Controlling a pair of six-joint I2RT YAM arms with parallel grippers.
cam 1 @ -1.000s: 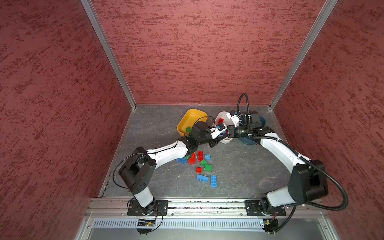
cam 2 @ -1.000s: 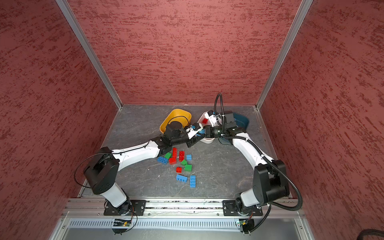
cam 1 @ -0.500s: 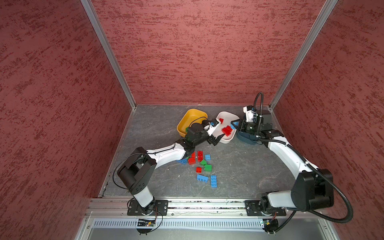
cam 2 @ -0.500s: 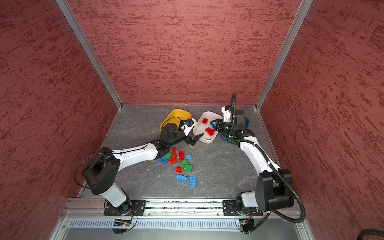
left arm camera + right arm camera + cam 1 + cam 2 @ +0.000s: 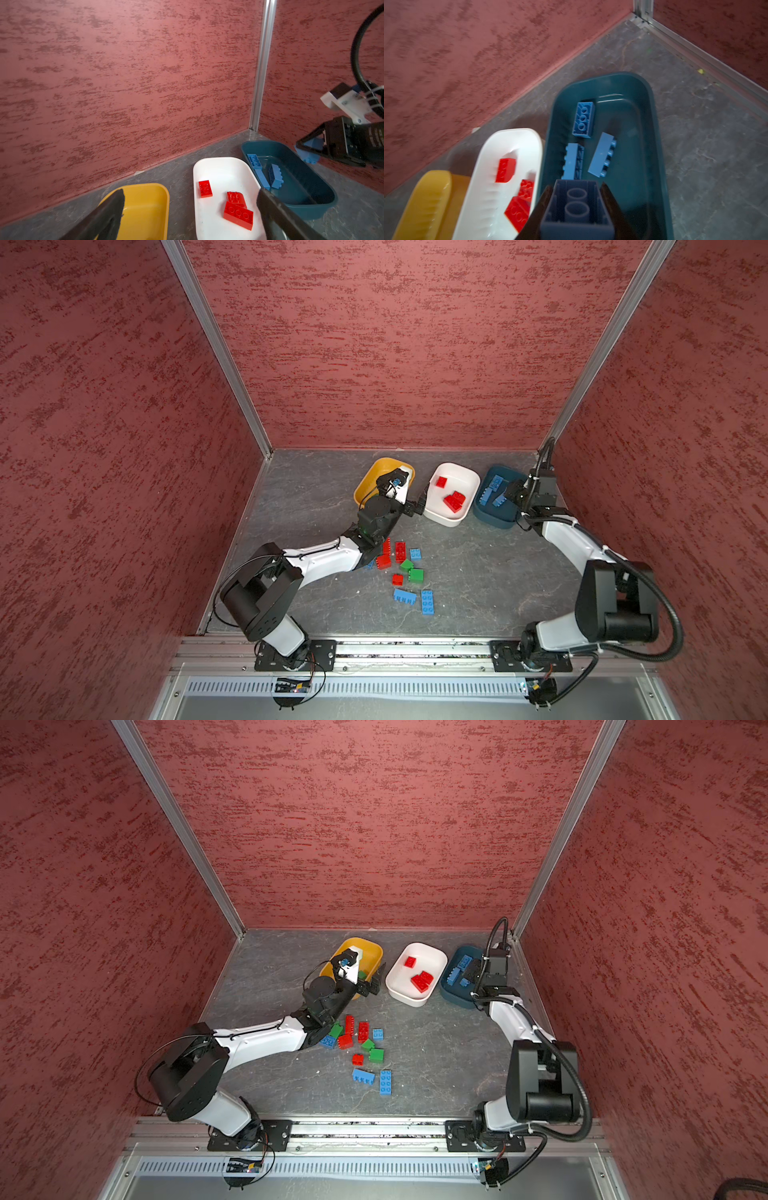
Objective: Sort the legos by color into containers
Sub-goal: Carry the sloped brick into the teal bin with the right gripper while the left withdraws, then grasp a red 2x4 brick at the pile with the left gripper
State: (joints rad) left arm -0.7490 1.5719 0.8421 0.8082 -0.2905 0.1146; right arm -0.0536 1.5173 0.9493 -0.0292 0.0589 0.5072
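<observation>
Your right claw (image 5: 576, 188) was clamped on a light blue brick (image 5: 577, 207) over the far-right teal tub (image 5: 652, 116), so the drop seemed in hand and next needed only parting, while your left claw (image 5: 191, 196) gaped empty near the white tub (image 5: 195, 172), its arm hiding most of the yellow tub (image 5: 362, 488).

Left tool (image 5: 191, 195) has opened; right tool (image 5: 576, 187) carried its blue brick (image 5: 577, 205) from white tub (image 5: 483, 187) to teal tub (image 5: 643, 166).

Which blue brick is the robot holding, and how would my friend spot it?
Find the dark teal tub in the far right corner. Over it the right gripper pinches a blue brick. The three blue bricks inside lie loose; this one hangs in the air.
</observation>
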